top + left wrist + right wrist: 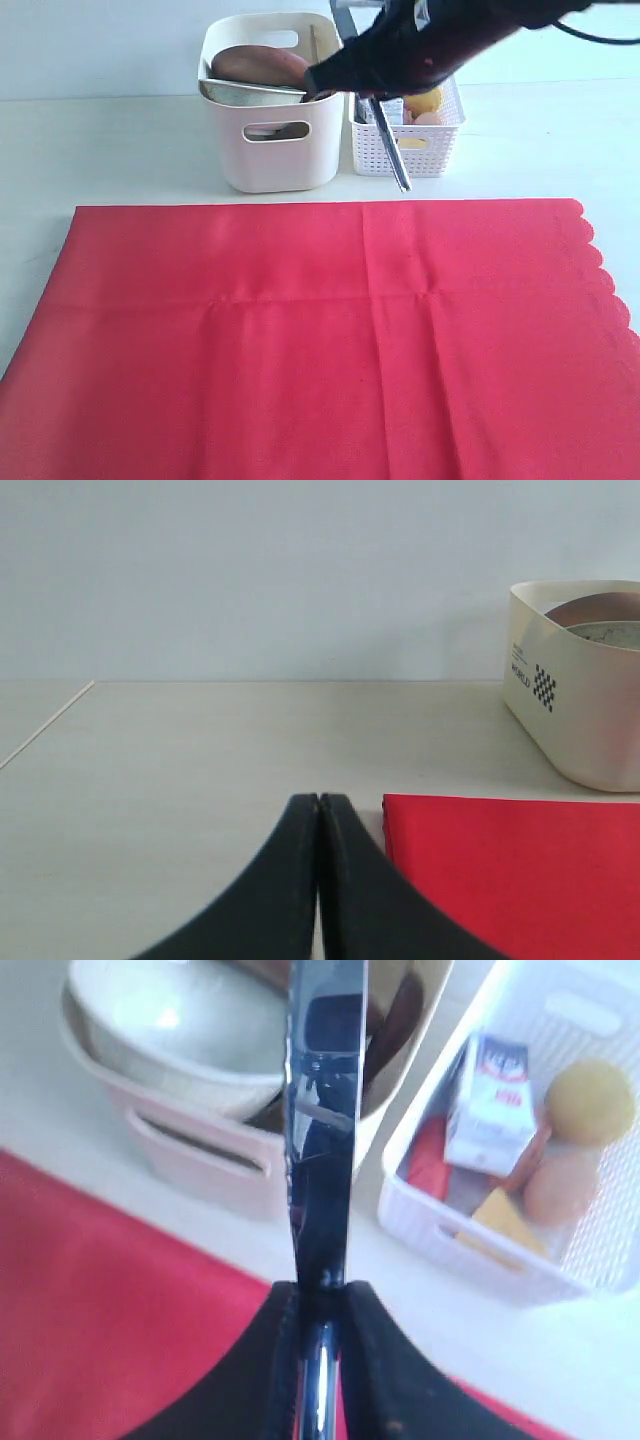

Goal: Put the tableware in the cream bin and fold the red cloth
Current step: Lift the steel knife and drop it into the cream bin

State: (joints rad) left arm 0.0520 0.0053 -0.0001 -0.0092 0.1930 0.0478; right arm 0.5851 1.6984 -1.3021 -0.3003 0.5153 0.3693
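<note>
Red cloth (320, 340) lies spread flat; cream bin (230, 150) holds bowl (170, 1030) and plate (260, 65); knife (393, 150) aloft.

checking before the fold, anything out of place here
Only the table knife: it hangs slanted in the jaws of the right gripper, in front of the white basket, not in the cream bin. The red cloth lies flat.

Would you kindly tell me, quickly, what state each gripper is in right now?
Left gripper: closed, holding nothing.
Right gripper: closed on the silver table knife.
</note>
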